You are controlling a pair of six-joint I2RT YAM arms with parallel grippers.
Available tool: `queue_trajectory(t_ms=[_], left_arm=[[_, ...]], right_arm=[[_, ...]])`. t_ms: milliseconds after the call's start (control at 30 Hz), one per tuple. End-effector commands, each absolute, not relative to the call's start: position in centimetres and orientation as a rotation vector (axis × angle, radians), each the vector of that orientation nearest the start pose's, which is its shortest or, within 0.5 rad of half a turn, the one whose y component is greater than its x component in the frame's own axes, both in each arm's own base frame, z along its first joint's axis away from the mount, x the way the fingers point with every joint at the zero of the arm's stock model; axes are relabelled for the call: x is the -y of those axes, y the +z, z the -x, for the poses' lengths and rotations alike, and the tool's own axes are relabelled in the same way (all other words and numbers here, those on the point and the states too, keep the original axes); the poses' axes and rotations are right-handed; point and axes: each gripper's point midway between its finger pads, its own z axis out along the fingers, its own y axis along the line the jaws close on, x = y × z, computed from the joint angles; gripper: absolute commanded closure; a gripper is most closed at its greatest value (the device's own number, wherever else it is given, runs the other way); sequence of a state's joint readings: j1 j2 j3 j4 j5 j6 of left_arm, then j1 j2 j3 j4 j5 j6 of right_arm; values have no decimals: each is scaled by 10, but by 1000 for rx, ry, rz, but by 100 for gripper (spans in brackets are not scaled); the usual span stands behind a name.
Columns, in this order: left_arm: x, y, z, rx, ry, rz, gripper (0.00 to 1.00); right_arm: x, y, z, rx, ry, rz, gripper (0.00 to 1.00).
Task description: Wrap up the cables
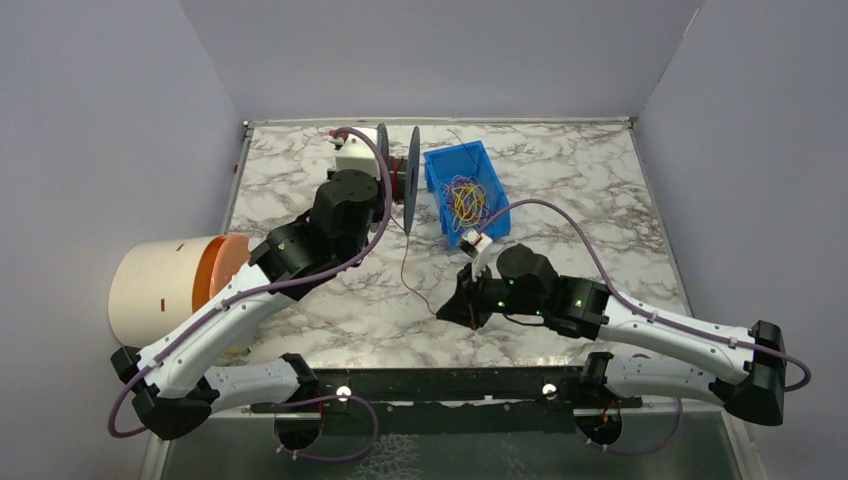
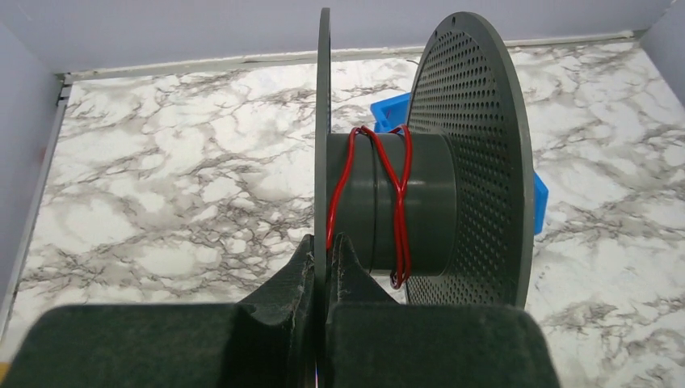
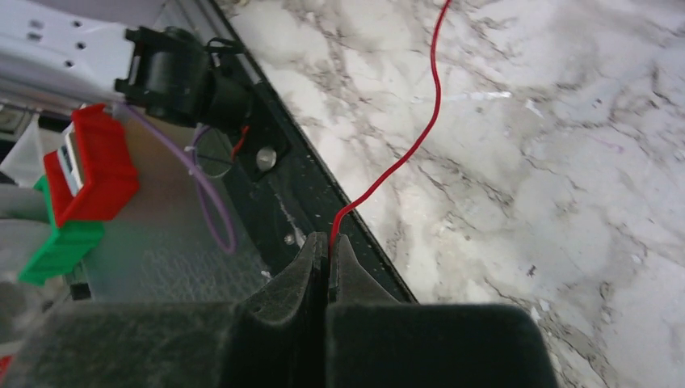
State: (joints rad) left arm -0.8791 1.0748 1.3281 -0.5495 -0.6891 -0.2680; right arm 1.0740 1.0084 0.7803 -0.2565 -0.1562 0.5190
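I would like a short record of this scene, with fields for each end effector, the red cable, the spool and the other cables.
left end effector: shut on the edge of one flange of the spool
right end effector: shut on the free end of the red cable
red cable: a few turns around the spool hub, the rest held up over the table
other cables: tangled in the blue bin

Two robot arms, the left arm (image 1: 230, 310) and the right arm (image 1: 650, 320), at one marble table (image 1: 560, 270). One dark spool (image 1: 400, 180) with two round ends: one solid disc (image 2: 324, 121) and one perforated disc (image 2: 476, 121). One blue bin (image 1: 433, 178). One red cable (image 1: 405, 265) is partly wound on the spool, the rest held up by the right arm. The cables (image 1: 464, 200) tangled in the bin seem to be many, too fine to count. One cream cylinder (image 1: 160, 285).
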Motion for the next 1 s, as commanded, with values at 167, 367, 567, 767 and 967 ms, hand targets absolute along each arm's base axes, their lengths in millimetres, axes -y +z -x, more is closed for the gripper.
queue_trajectory(t_ms=[167,367,567,767,967], left_arm=[[170,362,-298,-1785,-24,-31,100],[172,320,-301,-1853,56,-92,100],[176,286,-297,-1914,78,-182,100],[176,259,-288,-1960,71,-244,100],[177,243,-280,-1990,47,-307,100]], right_arm=[[-338,285,-96,-1831,1207,897,99],[-329,343,-102,-1696,1150,921,99],[-324,393,-118,-1600,1080,856,99],[-314,428,-148,-1552,931,748,99],[-302,452,-177,-1522,774,633,99]])
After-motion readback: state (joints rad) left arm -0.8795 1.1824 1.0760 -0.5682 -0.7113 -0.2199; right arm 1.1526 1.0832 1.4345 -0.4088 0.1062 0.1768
